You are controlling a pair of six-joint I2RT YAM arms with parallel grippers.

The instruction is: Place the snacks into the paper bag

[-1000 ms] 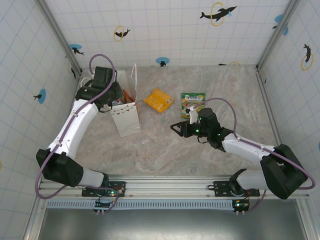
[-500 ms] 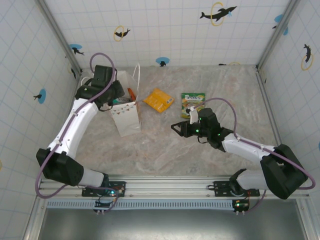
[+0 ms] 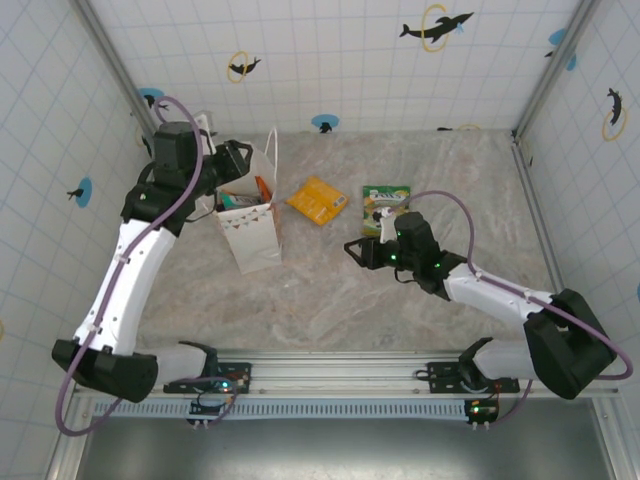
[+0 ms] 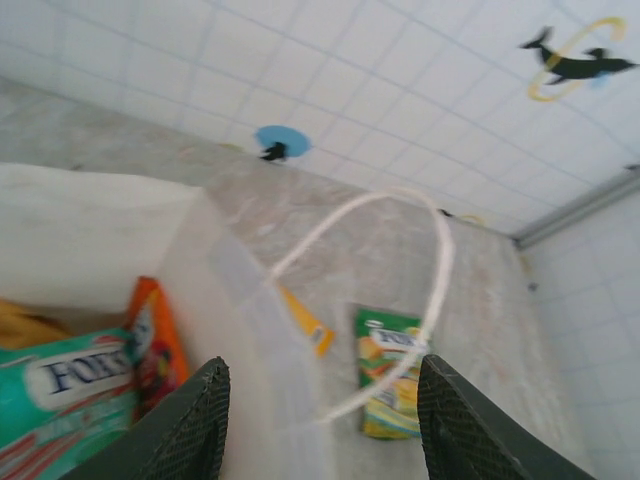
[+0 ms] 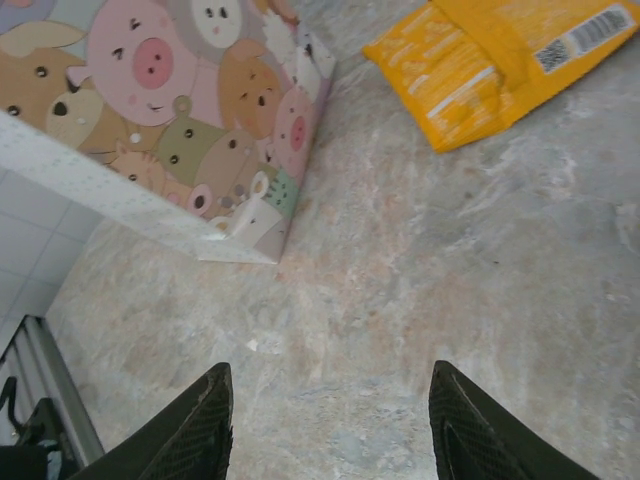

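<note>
The white paper bag (image 3: pixel 251 228) stands left of centre, its bunting print near the rim. My left gripper (image 3: pixel 240 158) hovers open and holding nothing at the bag's back rim, over its mouth. In the left wrist view a teal packet (image 4: pixel 60 400) and an orange packet (image 4: pixel 155 345) lie inside the bag, left of a loop handle (image 4: pixel 435 270). An orange-yellow packet (image 3: pixel 318 200) and a green packet (image 3: pixel 385 206) lie flat on the table right of the bag. My right gripper (image 3: pixel 353 251) hangs open just in front of them, over bare table, nothing between its fingers (image 5: pixel 200 425).
The bag's side facing the right wrist camera carries a cartoon animal print (image 5: pixel 190 110). Tiled walls close in the marble table (image 3: pixel 420 290) on three sides. A rail (image 3: pixel 330 368) with the arm bases runs along the near edge.
My left arm has risen over the bag's mouth, with its gripper open. The right gripper has hardly moved.
</note>
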